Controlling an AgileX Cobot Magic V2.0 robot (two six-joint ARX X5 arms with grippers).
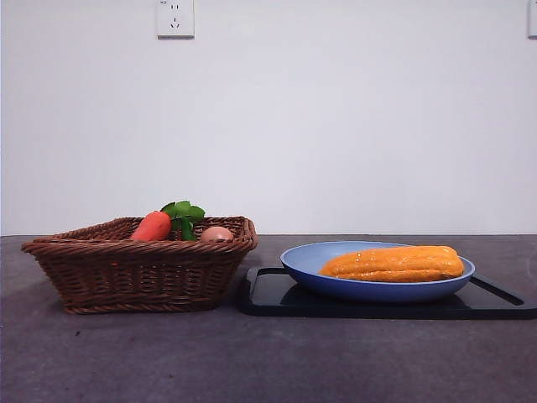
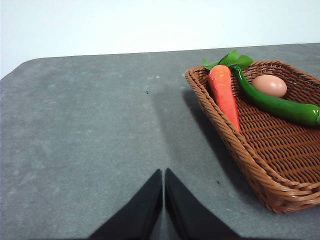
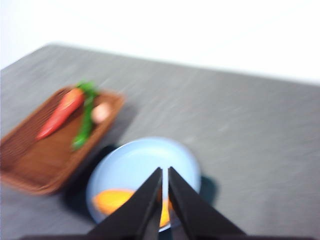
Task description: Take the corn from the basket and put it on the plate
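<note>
Corn (image 1: 393, 264) lies on the plate (image 1: 304, 262), glossy orange-yellow, kernel rows lengthwise.
Plate sits on a black tray (image 1: 273, 295) beside the basket (image 1: 134, 277); right gripper (image 3: 165, 171) above the plate, jaws together; left gripper (image 2: 163, 172) closed, empty.

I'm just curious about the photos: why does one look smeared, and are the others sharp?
Right wrist view is blurred: plate, corn and basket are smeared. Front and left wrist views are sharp; the basket casts a soft shadow on the table.
</note>
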